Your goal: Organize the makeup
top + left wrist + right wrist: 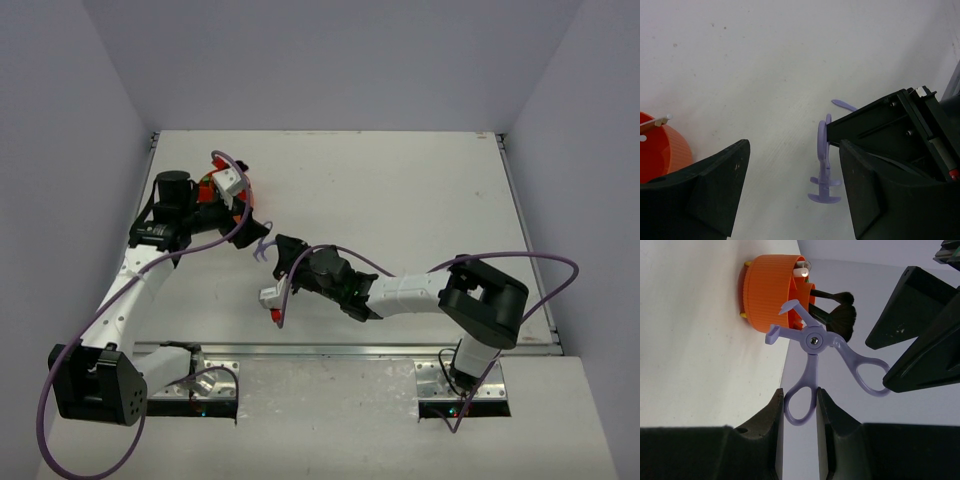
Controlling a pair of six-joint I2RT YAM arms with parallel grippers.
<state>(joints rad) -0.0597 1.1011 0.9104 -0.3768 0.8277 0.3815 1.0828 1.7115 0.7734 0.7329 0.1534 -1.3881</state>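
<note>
My right gripper [799,392] is shut on one finger loop of the lilac looped tool [815,340] and holds it above the table, left of centre [265,248]. Its other loop points toward my left gripper [794,150], which is open. The tool [824,165] hangs between the left fingers, close to the right-hand one [865,190], and I cannot tell whether they touch. In the overhead view the left gripper [250,222] sits just above the right gripper [280,255]. Black flared brushes [840,315] and a pale stick [801,272] stand in the orange tub [770,290].
The orange tub [207,190] stands at the table's left side, under the left wrist. Its rim [660,150] carries a pale stick [655,121]. Purple cables loop around both arms. Walls enclose the table on three sides.
</note>
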